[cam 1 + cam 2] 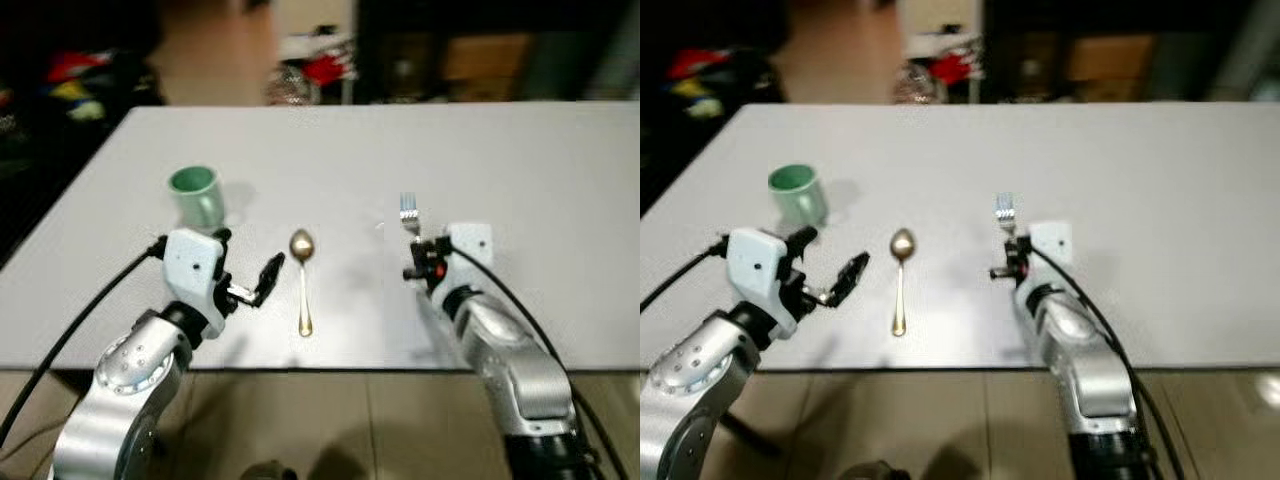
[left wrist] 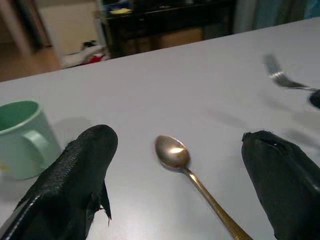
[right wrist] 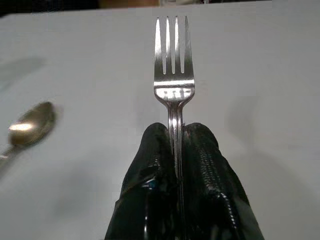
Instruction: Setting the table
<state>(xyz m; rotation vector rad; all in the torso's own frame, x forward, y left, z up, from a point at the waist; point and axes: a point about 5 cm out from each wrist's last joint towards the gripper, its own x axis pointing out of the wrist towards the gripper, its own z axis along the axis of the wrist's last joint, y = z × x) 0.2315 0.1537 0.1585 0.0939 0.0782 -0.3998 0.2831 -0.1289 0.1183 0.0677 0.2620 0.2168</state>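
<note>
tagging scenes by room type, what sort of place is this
Probably a dining area in a lived-in home: a large pale table with a green mug, a gold spoon and a fork held in the right gripper. Cluttered dark shelving behind it.

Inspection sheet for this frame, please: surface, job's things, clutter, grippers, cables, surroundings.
Surface: pale grey table.
Job's things: green mug upright at the robot's left; gold spoon lying flat, bowl away from the robot; silver fork held, tines pointing away.
Clutter: nothing seen.
Grippers: left gripper jaws open, between mug and spoon; right gripper jaws shut on the fork's handle.
Cables: black cables along both arms.
Surroundings: dark, blurred furniture and coloured items beyond the table.
</note>
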